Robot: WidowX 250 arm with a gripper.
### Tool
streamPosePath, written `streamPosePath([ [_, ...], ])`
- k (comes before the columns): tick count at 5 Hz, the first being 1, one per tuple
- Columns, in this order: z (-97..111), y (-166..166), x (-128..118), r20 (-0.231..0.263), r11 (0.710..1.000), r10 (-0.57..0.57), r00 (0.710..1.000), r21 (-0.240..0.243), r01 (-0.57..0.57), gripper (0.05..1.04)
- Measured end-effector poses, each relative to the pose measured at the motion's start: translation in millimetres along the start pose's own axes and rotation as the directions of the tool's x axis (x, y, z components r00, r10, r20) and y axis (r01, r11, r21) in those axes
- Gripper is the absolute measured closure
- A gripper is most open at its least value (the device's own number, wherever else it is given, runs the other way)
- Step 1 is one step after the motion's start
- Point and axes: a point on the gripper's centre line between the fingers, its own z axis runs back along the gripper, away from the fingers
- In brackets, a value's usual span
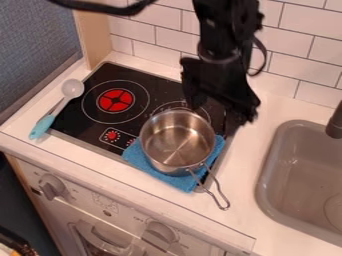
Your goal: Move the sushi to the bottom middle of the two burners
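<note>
Black gripper (222,107) over right side of stove (97,131), at about 1 o'clock from pot (175,142). Can't tell if released, clenched or grasping anything. Sushi location: can't tell either. Metal pot at 4 to 5 o'clock on stove, upright, on blue cloth (184,184), overlapping right burner (167,105). Wire handle (217,191) out toward 5 o'clock, over counter (100,162). Left burner (115,100) at 10 o'clock on stove, red center. Stove dials (112,135) at 7 o'clock, left of pot. Spoon (72,88) at 9 o'clock, along stove edge: gray bowl toward 1 o'clock, light blue grip toward 7. Gray sink (304,175) well off at 4 o'clock, dark faucet (335,122) by its 1 o'clock rim. Oven knobs (52,187) below counter, toward 6 o'clock.
</note>
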Motion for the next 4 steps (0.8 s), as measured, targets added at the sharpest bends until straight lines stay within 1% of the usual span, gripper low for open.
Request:
streamPosePath([
  [1,-5,10,13,0.015,1.000,0.020,1.000,0.006,-0.020,0.082],
  [2,-22,21,34,0.035,1.000,0.029,0.999,-0.010,-0.029,0.082],
  [3,-50,22,54,0.020,0.999,0.010,1.000,-0.049,-0.009,0.082],
  [4,-61,27,71,0.002,0.999,-0.008,1.000,-0.032,0.008,0.082],
])
